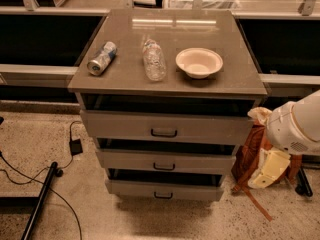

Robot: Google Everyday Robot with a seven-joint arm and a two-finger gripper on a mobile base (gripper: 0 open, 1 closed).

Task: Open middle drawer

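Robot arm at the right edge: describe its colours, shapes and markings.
The arm is a rounded, glossy white shell with a small perforated patch underneath. The gripper, low at the right edge beside the grey cabinet, is blocky and pale cream-yellow. No cables or lettering show.

SURFACE: grey-brown cabinet top [236,59] | LEFT: drink can [102,58] lies on its side near the front-left corner | CENTRE: clear plastic bottle [154,60] lies on its side, apart from the can | RIGHT: cream bowl [199,62] sits upright, near the bottle, not touching | GRIPPER: gripper [270,168] is low, right of the cabinet, off the top, over the speckled floor [30,134]
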